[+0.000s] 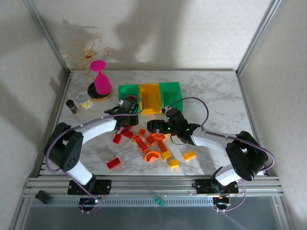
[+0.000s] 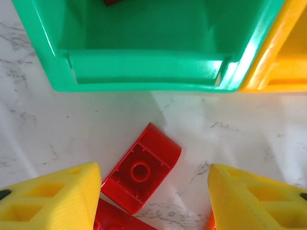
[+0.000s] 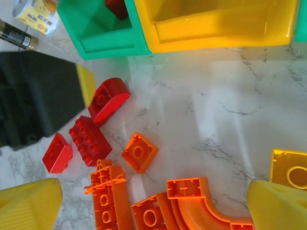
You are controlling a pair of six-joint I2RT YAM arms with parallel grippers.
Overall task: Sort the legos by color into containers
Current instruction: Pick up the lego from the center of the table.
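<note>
Marble tabletop [image 1: 216, 96] carries the legos [image 1: 144, 143] loose in its middle, before a row of containers: green bin [image 2: 144, 72], yellow-orange bin [image 3: 216, 33], second green bin [image 1: 171, 93]. Left gripper [image 2: 152, 191] is partly open and empty, a red brick [image 2: 141, 172] lying underside-up between its fingers. Right gripper [image 3: 153, 206] gapes wider above orange pieces [image 3: 108, 201], holding nothing. Its wrist view reveals a red piece [image 3: 116, 7] inside the first green bin; overhead adds yellow bricks [image 1: 189, 155] nearer the front edge.

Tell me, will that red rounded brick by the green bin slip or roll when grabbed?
Probably stiff and light: the red brick looks like hard, hollow plastic. Its glossy rounded edge might slip from the left gripper. Lying flat, it should slide rather than roll.
</note>
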